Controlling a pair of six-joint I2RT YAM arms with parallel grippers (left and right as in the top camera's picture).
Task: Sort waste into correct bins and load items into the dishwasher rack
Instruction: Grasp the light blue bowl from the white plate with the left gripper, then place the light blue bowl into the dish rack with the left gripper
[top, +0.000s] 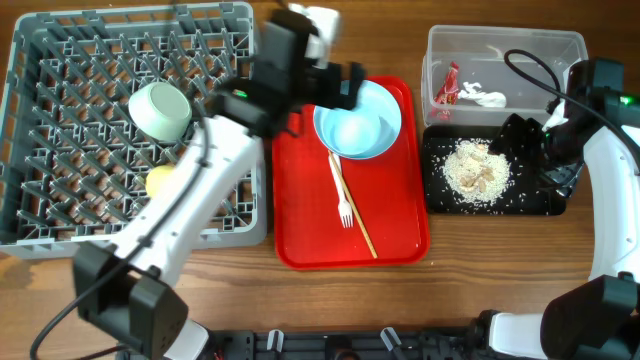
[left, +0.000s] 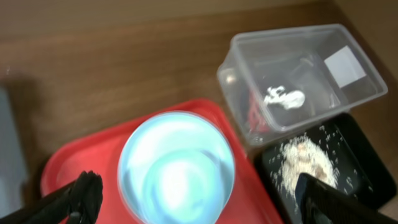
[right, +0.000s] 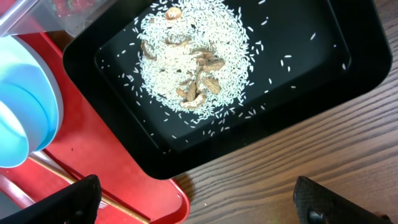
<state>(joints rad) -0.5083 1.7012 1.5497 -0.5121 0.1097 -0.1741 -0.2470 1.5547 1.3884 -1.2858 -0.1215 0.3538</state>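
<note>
Far left on the tabletop (top: 500, 270): grey dishwasher rack (top: 60, 200). A pale-green bowl (top: 160, 108) lies tipped among the pegs, with a yellow cup (top: 160, 181) just below it in the overhead view.

Left arm reaches across the rack's right edge to the red tray (top: 300, 220). Left claw (left: 198, 186) is released. Its fingers (left: 87, 194) are spread wide to either side of the pale-blue bowl (left: 177, 168) and hang above it, gripping nothing.

Red tray, centre: the blue bowl sits at the far end, over a pale-blue plate (top: 390, 100) whose rim shows to the right. A small fork (top: 344, 210) lies below the bowl, tines toward the near edge. Chopsticks (top: 358, 225) lie beside it on a slant, crossing under the fork's handle.

Right of the tray, far side: clear tub (top: 560, 45) holding a red wrapper (top: 448, 88) and a white tissue (top: 482, 97). The wrapper is at the tub's left, the tissue toward the middle.

Nearer side: black tray (top: 440, 195), touching the red tray's edge. Food scraps (right: 189, 65) are heaped in its left half — white grains with beige lumps, loose grains scattered around.

Far right: right claw (right: 199, 198), released, fingers (right: 78, 200) wide apart, empty. It hangs over the black tray's right half.
</note>
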